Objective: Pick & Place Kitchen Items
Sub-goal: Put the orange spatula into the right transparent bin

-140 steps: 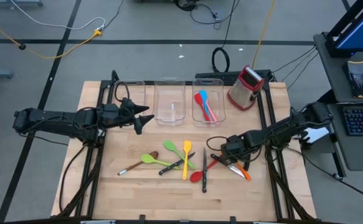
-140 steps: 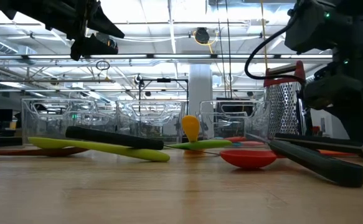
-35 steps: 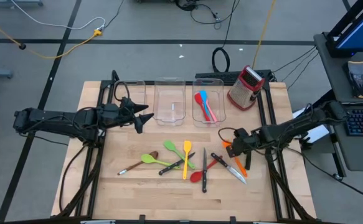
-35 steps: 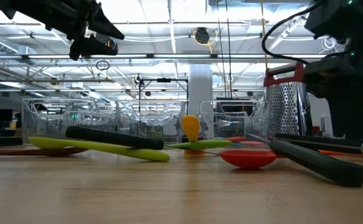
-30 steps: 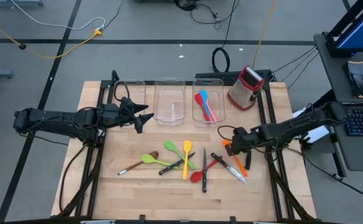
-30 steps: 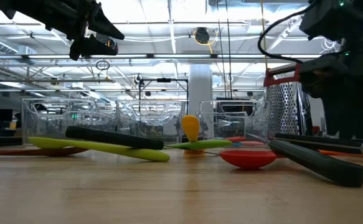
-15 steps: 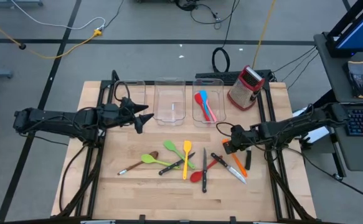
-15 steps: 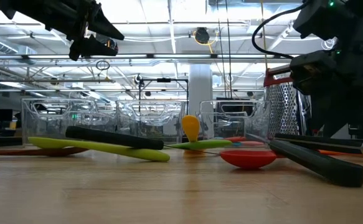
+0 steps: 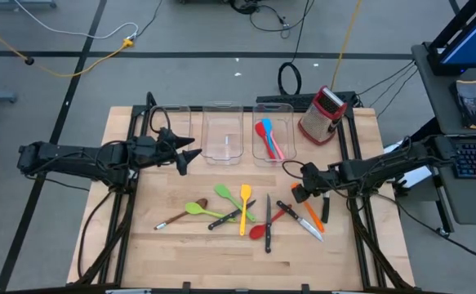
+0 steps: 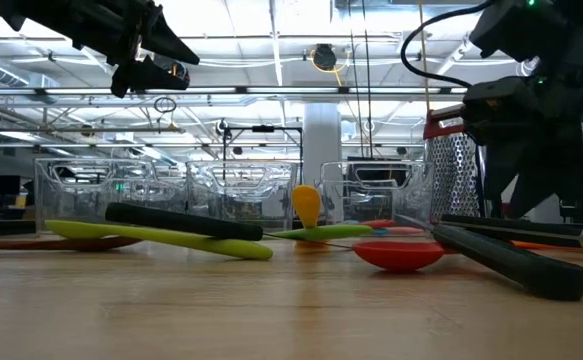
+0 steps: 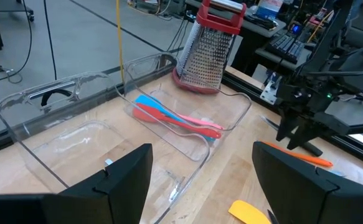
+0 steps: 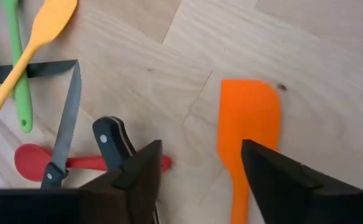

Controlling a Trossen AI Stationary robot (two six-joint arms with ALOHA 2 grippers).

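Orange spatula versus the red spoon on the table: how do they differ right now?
The orange spatula has a broad, flat, squared blade; the red spoon has a small rounded bowl. The orange spatula lies clear on bare wood between the right gripper's open fingers, with nothing on it; the red spoon lies in the pile, with a serrated knife crossing its handle. Both lie flat on the wooden table, unheld.

Grey concrete floor (image 9: pixel 205 33) across the top of the frame, dark seams and a yellow cable (image 9: pixel 74 69) at upper left, black cables (image 9: pixel 266 15) at top centre, desk with keyboard (image 9: pixel 473 157) at right edge, and in the low view bright ceiling light strips (image 10: pixel 271 40) over open trusses.
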